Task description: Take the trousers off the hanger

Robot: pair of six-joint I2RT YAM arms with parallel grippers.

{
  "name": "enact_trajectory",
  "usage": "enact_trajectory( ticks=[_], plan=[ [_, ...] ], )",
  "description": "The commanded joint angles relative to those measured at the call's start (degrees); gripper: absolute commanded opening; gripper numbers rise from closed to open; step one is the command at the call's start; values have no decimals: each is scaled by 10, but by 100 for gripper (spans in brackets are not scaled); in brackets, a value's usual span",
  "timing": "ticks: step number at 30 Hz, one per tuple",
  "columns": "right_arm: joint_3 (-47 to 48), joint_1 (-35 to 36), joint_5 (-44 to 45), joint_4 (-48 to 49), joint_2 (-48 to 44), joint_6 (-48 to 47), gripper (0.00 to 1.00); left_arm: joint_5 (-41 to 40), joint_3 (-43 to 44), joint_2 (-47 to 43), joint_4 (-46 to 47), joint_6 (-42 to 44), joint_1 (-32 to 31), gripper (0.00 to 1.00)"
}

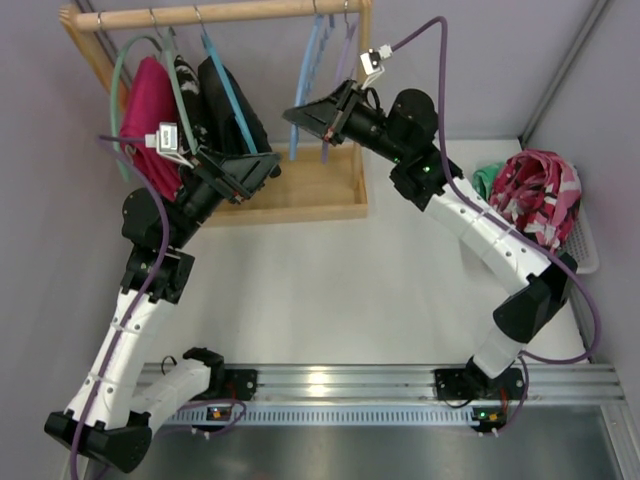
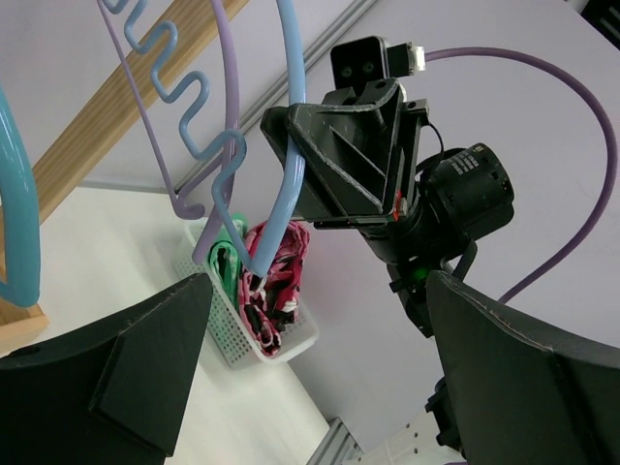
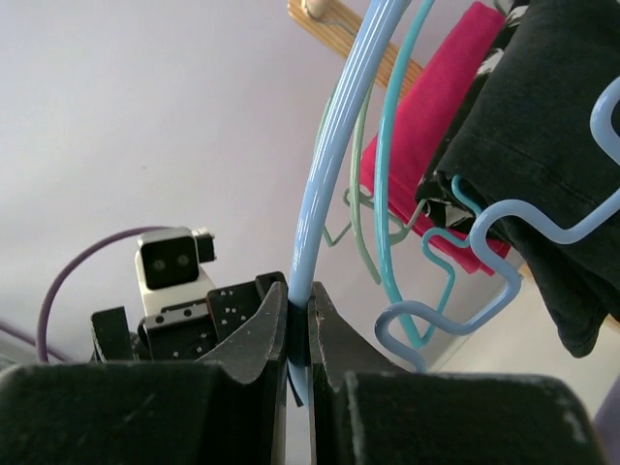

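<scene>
Hanger (image 3: 329, 194), light-blue, bare, nipped in fully closed right jaws under wooden rail (image 1: 220, 14) at 12 o'clock, seemingly to shift it; trousers (image 1: 540, 195) heaped in basket (image 1: 590, 250) at bench (image 1: 330, 290) 3 o'clock; left jaws wide apart, empty.

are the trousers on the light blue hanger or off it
Off. The trousers lie bunched in the white basket, and the light-blue hanger is bare, clamped in the right gripper.

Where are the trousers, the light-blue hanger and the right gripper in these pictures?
trousers (image 1: 540, 195), top external view, middle of the bunched fabric.
light-blue hanger (image 3: 317, 184), right wrist view, on its curved arm.
right gripper (image 3: 298, 295), right wrist view, between its fingertips.
</scene>
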Motion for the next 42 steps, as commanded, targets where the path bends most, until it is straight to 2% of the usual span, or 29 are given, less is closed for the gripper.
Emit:
enact_trajectory(
  ticks=[1, 12, 19, 34, 35, 37, 38, 40, 41, 42],
  plan=[
    [28, -14, 25, 37, -8, 19, 0, -1, 1, -6, 11, 4, 5, 98],
    [-26, -30, 35, 8, -42, 38, 0, -6, 5, 4, 12, -11, 9, 98],
    [-80, -42, 25, 23, -68, 42, 0, -3, 4, 4, 11, -7, 11, 98],
    [-104, -63, 35, 10, -93, 35, 0, -7, 5, 7, 11, -8, 16, 98],
    [-106, -63, 36, 7, -93, 34, 4, -6, 4, 7, 11, -5, 15, 98],
    [-113, -63, 35, 2, -99, 33, 21, -6, 5, 7, 11, -4, 15, 98],
    [-114, -63, 35, 2, -101, 32, 40, -6, 5, 8, 11, -4, 15, 98],
    [-115, -63, 38, -7, -108, 27, 58, -7, 4, 7, 11, -3, 15, 98],
    [-115, -61, 44, -15, -111, 26, 75, -8, 3, 7, 10, -2, 16, 98],
    [-116, -60, 48, -22, -115, 25, 80, -8, 0, 7, 11, -1, 16, 98]
  ],
)
